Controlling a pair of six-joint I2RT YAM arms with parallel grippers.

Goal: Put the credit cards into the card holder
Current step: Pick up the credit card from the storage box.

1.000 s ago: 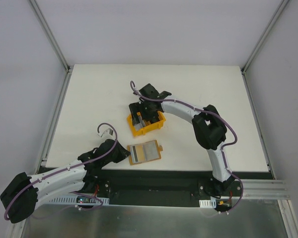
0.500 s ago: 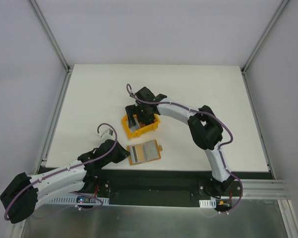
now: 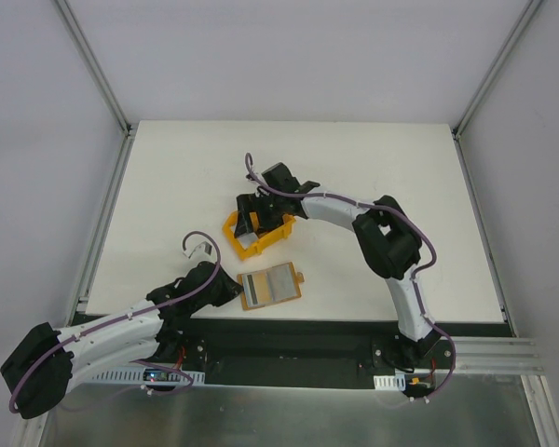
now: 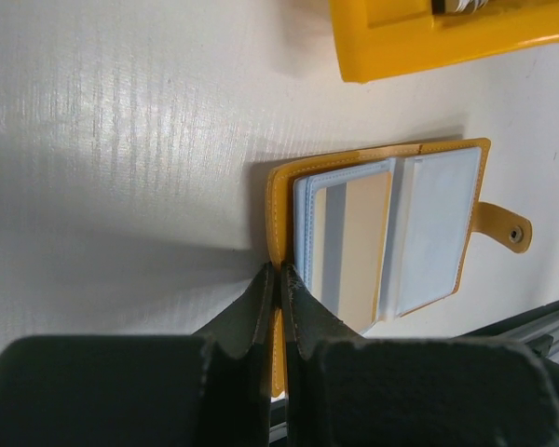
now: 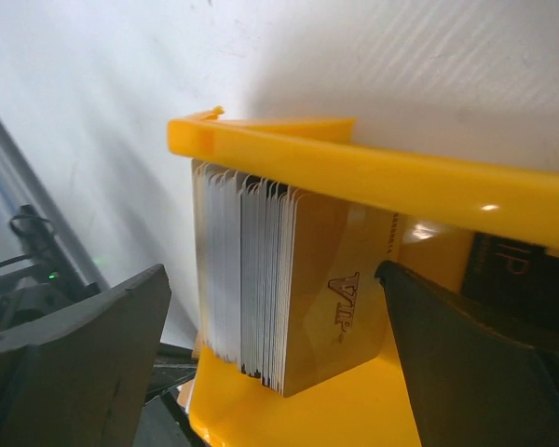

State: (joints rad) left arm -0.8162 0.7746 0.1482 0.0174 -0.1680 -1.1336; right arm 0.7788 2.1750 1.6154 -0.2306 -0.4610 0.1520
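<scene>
Now, left hand (image 4: 279, 275) pinching the card holder (image 4: 429, 219) flat, I should close my spread right hand (image 5: 270, 321) squarely on the credit cards (image 5: 252, 270) in the bin (image 5: 382, 172).

Yellow bin (image 3: 264, 248): shifted left across tabletop (image 3: 401, 186) and turned since a second ago. Right claw (image 3: 258, 216): moved left with it.

Bright even light, soft shadows, blurred near fingers (image 5: 74, 354)
</scene>
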